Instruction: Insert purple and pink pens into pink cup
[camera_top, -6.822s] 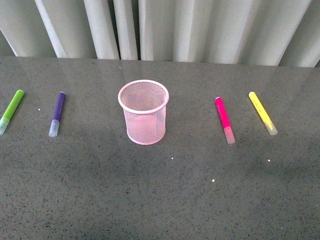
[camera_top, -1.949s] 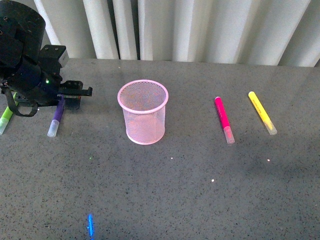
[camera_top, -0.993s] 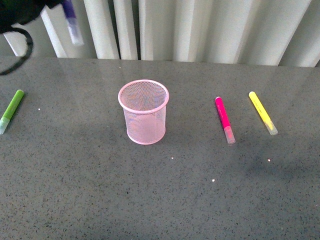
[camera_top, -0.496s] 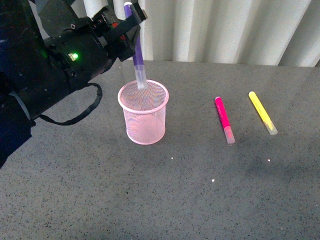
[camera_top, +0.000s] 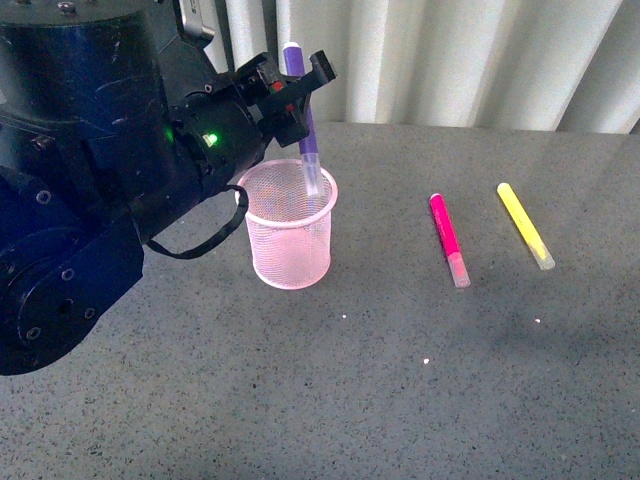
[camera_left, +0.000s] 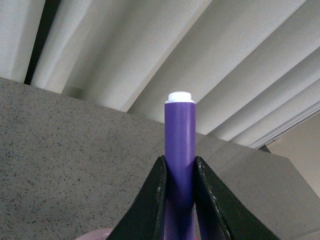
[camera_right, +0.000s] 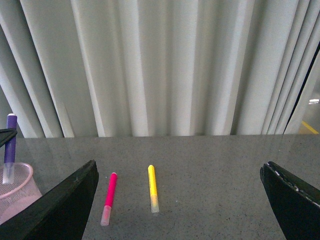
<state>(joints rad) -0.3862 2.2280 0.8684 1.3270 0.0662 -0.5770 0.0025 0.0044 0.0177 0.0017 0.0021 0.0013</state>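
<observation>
In the front view, the left claw (camera_top: 297, 82) holds the purple pen (camera_top: 306, 128) nearly upright over the pink cup (camera_top: 290, 255). The pen's clear-capped lower end dips just inside the cup's mouth, close to the far right part of the rim. The cup stands near the middle of the bench (camera_top: 400, 390). The pink pen (camera_top: 447, 238) lies flat on the bench well to the right of the cup, and a yellow marker (camera_top: 525, 226) lies beyond it, nearer the right edge.

The main risk I see is the cap sitting so near the rim. If the arm drifts sideways, or the pen is let go while tilted, it could catch the rim, tip the light mesh cup or fall outside it.

In the left wrist view, the two black fingers (camera_left: 150, 200) are closed tightly on the purple barrel, one on each side with no gap. The pen's white end stands clear above them.

In the right wrist view, the right claw (camera_right: 179, 166) is spread wide with nothing between its fingers. It sits above the bench facing the pink pen and the yellow marker, and touches neither. The cup and purple pen show at that picture's edge.
</observation>
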